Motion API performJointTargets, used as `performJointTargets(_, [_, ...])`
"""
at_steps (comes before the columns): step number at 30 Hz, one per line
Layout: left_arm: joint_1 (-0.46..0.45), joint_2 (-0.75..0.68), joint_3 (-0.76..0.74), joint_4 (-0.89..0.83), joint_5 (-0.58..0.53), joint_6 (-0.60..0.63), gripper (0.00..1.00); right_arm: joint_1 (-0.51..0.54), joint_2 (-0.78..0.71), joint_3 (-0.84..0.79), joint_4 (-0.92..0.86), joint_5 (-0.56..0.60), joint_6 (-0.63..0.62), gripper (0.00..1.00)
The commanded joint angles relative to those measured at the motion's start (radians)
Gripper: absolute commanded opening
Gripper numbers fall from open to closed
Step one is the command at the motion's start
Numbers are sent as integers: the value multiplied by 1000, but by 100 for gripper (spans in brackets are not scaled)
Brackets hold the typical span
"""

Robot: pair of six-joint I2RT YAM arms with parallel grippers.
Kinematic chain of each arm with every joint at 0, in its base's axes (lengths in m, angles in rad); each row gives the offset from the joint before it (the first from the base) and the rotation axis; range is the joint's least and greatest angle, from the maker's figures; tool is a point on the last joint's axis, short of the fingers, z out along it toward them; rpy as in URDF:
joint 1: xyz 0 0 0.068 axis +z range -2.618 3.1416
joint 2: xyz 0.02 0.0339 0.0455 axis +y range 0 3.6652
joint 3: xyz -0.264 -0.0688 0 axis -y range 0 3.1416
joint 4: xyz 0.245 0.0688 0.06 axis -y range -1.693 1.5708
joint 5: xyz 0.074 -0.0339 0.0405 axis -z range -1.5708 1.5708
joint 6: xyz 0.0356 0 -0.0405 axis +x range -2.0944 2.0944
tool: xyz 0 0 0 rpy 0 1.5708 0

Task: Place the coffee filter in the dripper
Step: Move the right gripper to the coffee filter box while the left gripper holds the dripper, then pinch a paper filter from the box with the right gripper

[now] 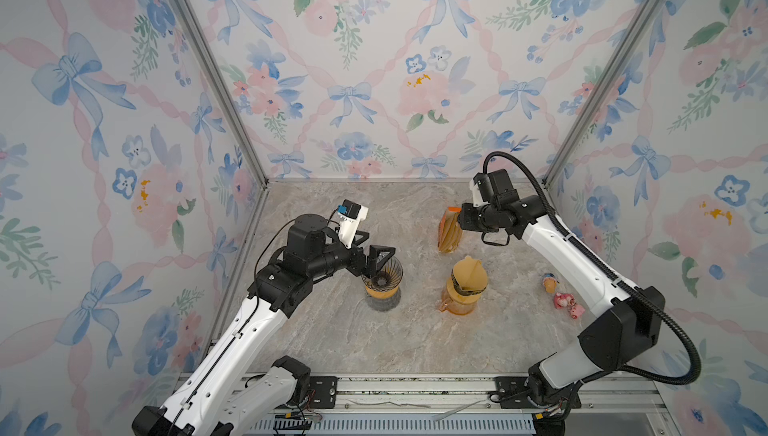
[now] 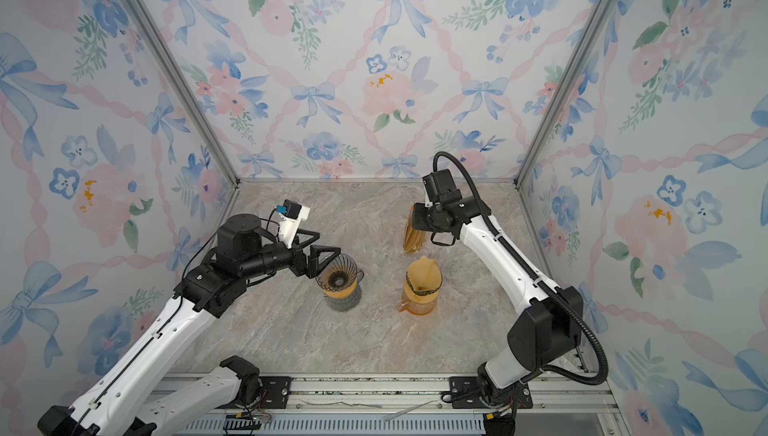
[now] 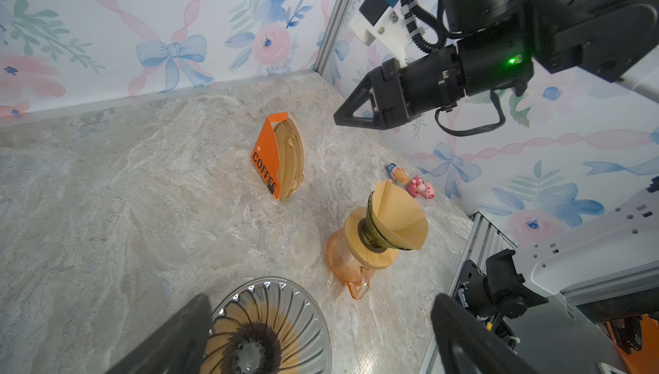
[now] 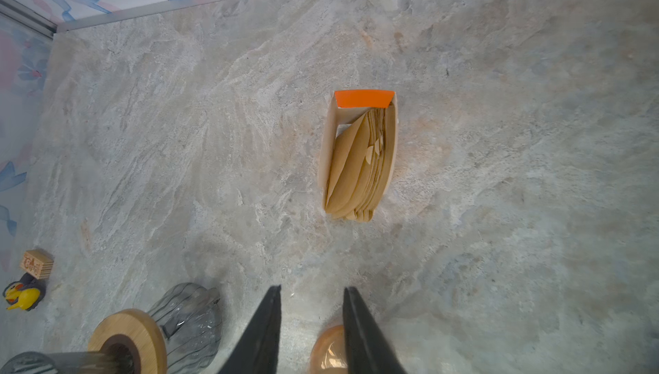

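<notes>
The empty ribbed grey glass dripper (image 1: 382,276) (image 2: 337,276) (image 3: 267,326) stands on a wooden collar over a grey glass carafe (image 4: 189,315). My left gripper (image 1: 380,243) (image 2: 328,241) (image 3: 321,297) is open above the dripper, with both fingers clear of the glass and nothing held. Brown paper coffee filters (image 4: 356,169) (image 3: 290,158) stand packed in an orange box (image 1: 449,230) (image 2: 413,234). My right gripper (image 4: 312,288) (image 1: 459,215) hovers above that box. Its jaws are narrowly apart with nothing between them.
An orange carafe (image 1: 459,305) (image 2: 417,305) (image 3: 346,258) carries a second dripper with a filter in it, right of centre. Small figurines (image 1: 563,298) (image 3: 417,183) lie near the right arm. A wooden block (image 4: 35,265) and a yellow duck toy (image 4: 23,295) sit by the left wall.
</notes>
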Motion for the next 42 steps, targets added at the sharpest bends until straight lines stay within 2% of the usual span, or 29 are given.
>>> performJointTargets(1, [-7, -28, -32, 43, 16, 37, 98, -17, 51, 51, 16, -12, 12, 33])
performJointTargets(12, [-3, -51, -85, 82, 22, 25, 98, -47, 252, 102, 70, -18, 40, 30])
performJointTargets(25, [17, -69, -108, 80, 21, 16, 98, -71, 388, 155, 98, -7, 75, 26])
performJointTargets(37, [32, -77, -116, 80, 28, 11, 98, -82, 452, 190, 111, -8, 76, 22])
performJointTargets(42, [38, -80, -116, 80, 34, 10, 98, -83, 468, 203, 107, -2, 74, 15])
